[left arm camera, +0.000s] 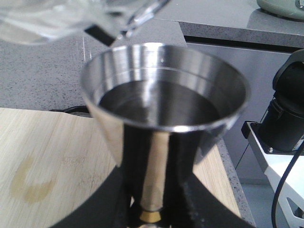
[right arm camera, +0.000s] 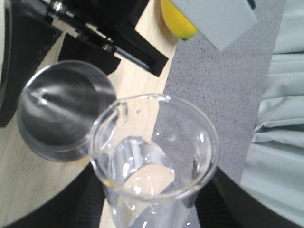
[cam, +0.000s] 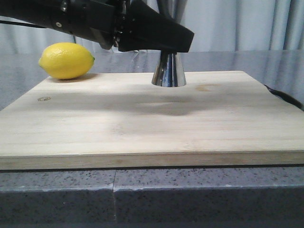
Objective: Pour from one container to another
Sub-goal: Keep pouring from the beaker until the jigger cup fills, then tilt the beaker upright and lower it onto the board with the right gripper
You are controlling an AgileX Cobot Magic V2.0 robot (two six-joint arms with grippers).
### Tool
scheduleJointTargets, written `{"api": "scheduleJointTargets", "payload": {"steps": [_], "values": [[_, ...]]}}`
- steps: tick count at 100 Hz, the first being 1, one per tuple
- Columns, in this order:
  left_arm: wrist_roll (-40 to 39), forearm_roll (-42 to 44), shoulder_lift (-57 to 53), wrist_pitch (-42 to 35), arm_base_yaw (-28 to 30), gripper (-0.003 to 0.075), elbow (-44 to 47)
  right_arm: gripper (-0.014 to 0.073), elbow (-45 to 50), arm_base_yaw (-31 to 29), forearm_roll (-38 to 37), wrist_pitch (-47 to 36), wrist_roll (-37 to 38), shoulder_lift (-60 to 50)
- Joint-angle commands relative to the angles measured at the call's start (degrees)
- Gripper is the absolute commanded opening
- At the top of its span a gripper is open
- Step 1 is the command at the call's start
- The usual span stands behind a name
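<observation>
The steel jigger (left arm camera: 164,102) is held above the wooden board (cam: 142,128), its gold-banded waist between the fingers of my left gripper (left arm camera: 153,206), which is shut on it. Liquid fills its upper cup partway. In the front view only its lower cone (cam: 168,71) shows below my left gripper (cam: 161,40). The clear glass beaker (right arm camera: 154,152) sits in my right gripper (right arm camera: 152,211), shut on its body, with clear liquid inside. Its lip (left arm camera: 142,14) hangs tilted just above the jigger's far rim. In the right wrist view the jigger (right arm camera: 61,111) sits close beside the beaker's spout. The front view hides the beaker.
A yellow lemon (cam: 66,60) lies at the board's far left corner. A pale ring stain (left arm camera: 28,183) marks the board. Grey speckled counter (cam: 190,190) surrounds the board, with a black cable (cam: 285,97) at its right edge and curtains behind.
</observation>
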Motion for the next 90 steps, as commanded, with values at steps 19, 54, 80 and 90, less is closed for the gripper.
{"api": "scheduleJointTargets", "payload": {"steps": [19,54,80,90], "values": [[-0.3,-4.2,-2.1,6.1,-0.5,-0.0013,-1.6,0.0080,-2.1,-0.2,0.7,-6.4,8.5,-2.2],[-0.3,-4.2,-2.1,6.1,-0.5,-0.0013,-1.6,0.0080,-2.1,-8.8,13.2,-11.2,15.8,-2.1],[-0.3,-4.2,-2.1,6.1,-0.5,-0.0013,-1.6,0.0080,-2.1,-20.0,28.0,-9.8,15.8,0.1],[-0.3,-4.2,-2.1,6.1,-0.5,-0.0013,-1.6,0.0080,-1.2,-23.4,32.4,-8.0,14.2,2.0]]}}
